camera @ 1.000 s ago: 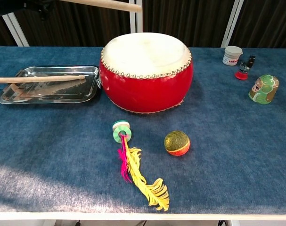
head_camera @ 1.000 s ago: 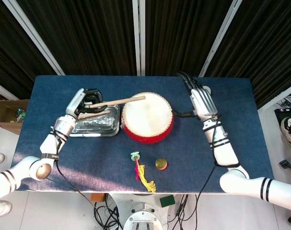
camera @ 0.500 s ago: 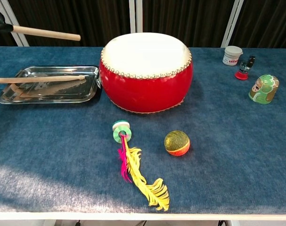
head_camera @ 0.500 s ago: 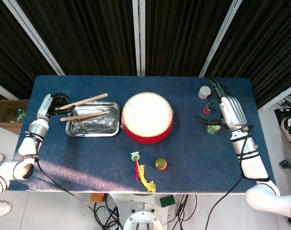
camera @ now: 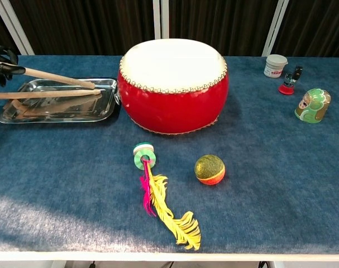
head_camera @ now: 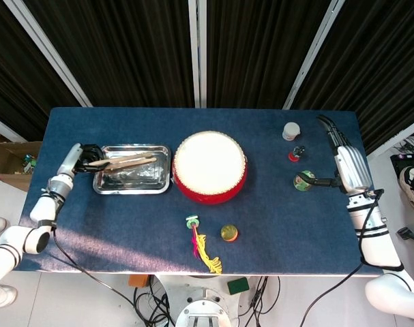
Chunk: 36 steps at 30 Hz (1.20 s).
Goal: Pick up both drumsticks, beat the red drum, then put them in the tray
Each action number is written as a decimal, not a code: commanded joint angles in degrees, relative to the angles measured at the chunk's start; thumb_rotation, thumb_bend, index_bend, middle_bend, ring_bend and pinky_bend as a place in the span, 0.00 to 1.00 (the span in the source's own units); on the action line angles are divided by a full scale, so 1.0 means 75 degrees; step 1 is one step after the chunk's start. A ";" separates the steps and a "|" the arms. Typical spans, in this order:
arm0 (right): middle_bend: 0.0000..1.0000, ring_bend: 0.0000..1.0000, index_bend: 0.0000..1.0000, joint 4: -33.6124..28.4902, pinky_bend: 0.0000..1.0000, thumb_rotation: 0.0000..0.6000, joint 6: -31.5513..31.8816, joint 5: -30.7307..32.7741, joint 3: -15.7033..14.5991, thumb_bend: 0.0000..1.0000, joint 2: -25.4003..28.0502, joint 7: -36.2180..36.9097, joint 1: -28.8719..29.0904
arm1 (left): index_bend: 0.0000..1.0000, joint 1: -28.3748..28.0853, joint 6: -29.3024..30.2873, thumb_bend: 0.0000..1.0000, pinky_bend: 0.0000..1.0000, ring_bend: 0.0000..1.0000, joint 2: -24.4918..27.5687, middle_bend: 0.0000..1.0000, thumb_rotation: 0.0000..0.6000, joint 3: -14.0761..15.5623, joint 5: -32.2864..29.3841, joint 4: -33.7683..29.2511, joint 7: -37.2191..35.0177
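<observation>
Left hand (head_camera: pixel 84 154) has come down at the table's left edge, lowering its drumstick (camera: pixel 56 77) from mid-air until the tip rests over the tray (head_camera: pixel 162 182), and it grips the butt end with fingers curled round it. Second drumstick (camera: pixel 46 94) lies with one end out over the left rim of the tray, just beside the red drum (head_camera: pixel 209 167) at table centre. Right hand (head_camera: pixel 348 162) has pulled back toward the right edge, fingers extended and apart, holding nothing, thumb high above the green figurine (head_camera: pixel 303 181), not touching it.
</observation>
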 commanded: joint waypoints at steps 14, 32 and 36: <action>0.05 0.06 0.00 0.0072 0.15 1.00 0.0076 -0.0184 -0.0046 0.00 0.0093 0.0389 -0.0194 | 0.17 0.0040 0.0324 0.21 0.18 0.09 -0.0293 0.14 1.00 0.0104 -0.0916 0.0656 0.3798; 0.13 0.06 0.00 0.1134 0.14 1.00 0.0014 -0.0752 -0.0888 0.18 0.0346 -0.0279 -0.0667 | 0.20 0.1982 0.4273 0.05 0.18 0.13 0.1829 0.18 1.00 -0.0075 -0.1411 -0.3194 0.7359; 0.14 0.06 0.00 0.1375 0.14 1.00 0.0555 -0.0960 -0.1149 0.20 0.0352 -0.0972 -0.1055 | 0.22 0.2621 0.5212 0.05 0.18 0.13 0.2206 0.19 1.00 0.0300 -0.0897 -0.3782 0.7617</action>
